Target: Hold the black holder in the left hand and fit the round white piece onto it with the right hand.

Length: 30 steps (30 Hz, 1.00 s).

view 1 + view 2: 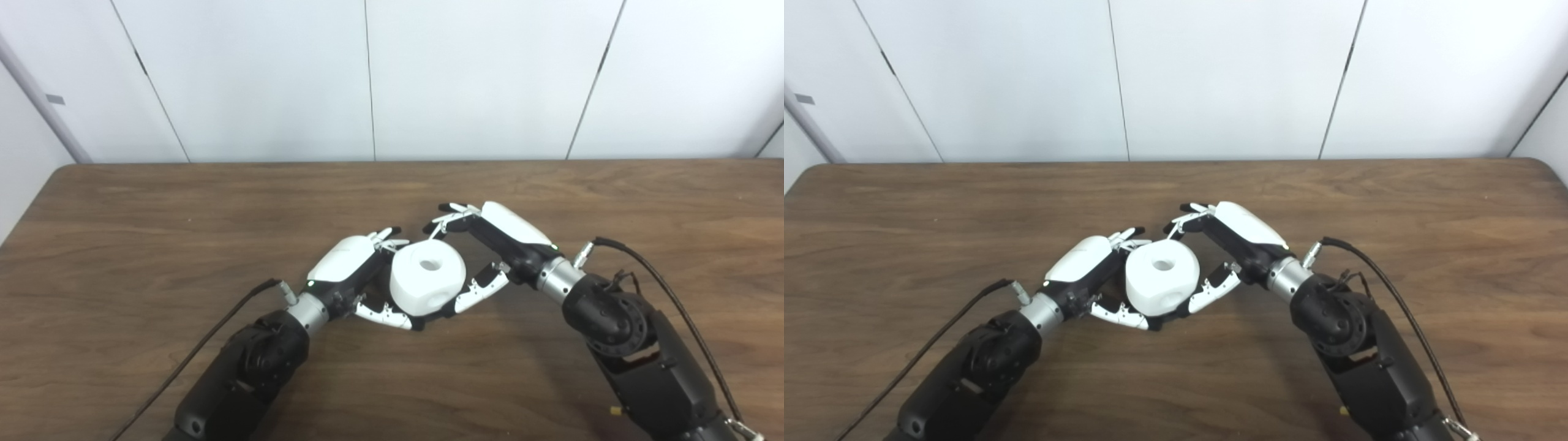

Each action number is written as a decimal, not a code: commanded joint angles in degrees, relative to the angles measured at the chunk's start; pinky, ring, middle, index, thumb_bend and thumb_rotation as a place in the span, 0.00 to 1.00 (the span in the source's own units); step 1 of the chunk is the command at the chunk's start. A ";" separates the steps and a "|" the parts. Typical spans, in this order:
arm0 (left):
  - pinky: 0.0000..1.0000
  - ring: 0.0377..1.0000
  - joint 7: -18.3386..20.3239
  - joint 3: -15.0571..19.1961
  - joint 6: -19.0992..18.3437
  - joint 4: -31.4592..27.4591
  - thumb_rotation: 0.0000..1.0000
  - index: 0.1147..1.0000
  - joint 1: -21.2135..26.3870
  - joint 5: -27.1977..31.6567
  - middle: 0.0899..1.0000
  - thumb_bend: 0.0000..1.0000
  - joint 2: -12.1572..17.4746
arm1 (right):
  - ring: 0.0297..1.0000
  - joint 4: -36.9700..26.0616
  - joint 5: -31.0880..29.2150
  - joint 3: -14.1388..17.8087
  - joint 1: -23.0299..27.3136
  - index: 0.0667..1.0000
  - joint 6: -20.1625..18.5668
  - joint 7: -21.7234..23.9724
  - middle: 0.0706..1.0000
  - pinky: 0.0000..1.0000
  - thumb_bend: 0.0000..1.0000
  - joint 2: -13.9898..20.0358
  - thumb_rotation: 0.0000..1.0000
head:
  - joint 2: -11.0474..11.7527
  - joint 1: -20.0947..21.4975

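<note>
The round white piece (427, 277), a thick drum with a hole in its top and another in its side, sits mid-table between both hands. My left hand (352, 269) cups it from the left, fingers curled behind it and thumb (384, 315) stretched under its front. My right hand (490, 245) stands at its right with fingers (451, 215) spread and a fingertip reaching down to its back edge, while its thumb (481, 291) rests by the lower right edge. No black holder shows; only a dark sliver peeks out beneath the piece, and I cannot tell what it is.
The brown wooden table (184, 245) runs wide to both sides, its far edge meeting a white panelled wall (367, 79). A black cable trails from each wrist, the left cable (202, 349) and the right cable (667, 300).
</note>
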<state>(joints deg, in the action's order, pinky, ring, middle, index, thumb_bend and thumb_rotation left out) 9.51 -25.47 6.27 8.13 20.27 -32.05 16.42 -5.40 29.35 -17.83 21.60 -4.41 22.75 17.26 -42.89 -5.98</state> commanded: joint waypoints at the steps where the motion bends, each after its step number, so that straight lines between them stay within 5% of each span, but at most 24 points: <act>1: 1.00 1.00 2.02 -1.45 0.41 -0.54 0.06 0.41 0.14 -1.29 0.87 0.53 -0.62 | 0.97 -1.90 0.40 0.06 2.50 0.45 0.16 0.29 0.80 1.00 0.52 0.87 0.16 | -0.06 -0.02; 2: 1.00 1.00 2.07 -1.42 0.29 -0.55 0.06 0.41 0.14 -1.30 0.87 0.53 -0.65 | 0.97 -2.04 0.76 -0.08 2.55 0.53 0.33 0.42 0.81 0.99 0.73 1.08 0.30 | -0.04 -0.01; 5: 1.00 1.00 2.26 -1.38 -0.08 -0.68 0.06 0.41 0.13 -1.41 0.87 0.53 -0.70 | 0.97 -2.29 1.67 -0.35 2.66 0.62 0.34 0.82 0.82 0.98 0.87 1.45 0.41 | -0.03 0.00; 13: 1.00 1.00 2.27 -1.20 0.19 -0.87 0.06 0.41 0.07 -1.18 0.87 0.53 -0.57 | 1.00 -3.29 1.88 -0.18 2.32 0.79 -1.60 1.69 0.89 0.99 0.92 1.58 0.43 | -0.02 0.07; 30: 1.00 1.00 1.82 -0.61 1.56 0.23 0.06 0.41 0.10 -1.01 0.87 0.53 0.57 | 1.00 -3.78 -0.34 1.22 1.81 0.84 -3.13 2.32 0.93 1.00 0.92 2.77 0.39 | 0.71 0.64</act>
<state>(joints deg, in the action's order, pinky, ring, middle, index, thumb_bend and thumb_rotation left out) 9.94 -25.44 6.85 8.07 20.27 -31.99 16.47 -7.44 30.08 -17.89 21.80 -7.49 24.93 18.98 -42.28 -5.36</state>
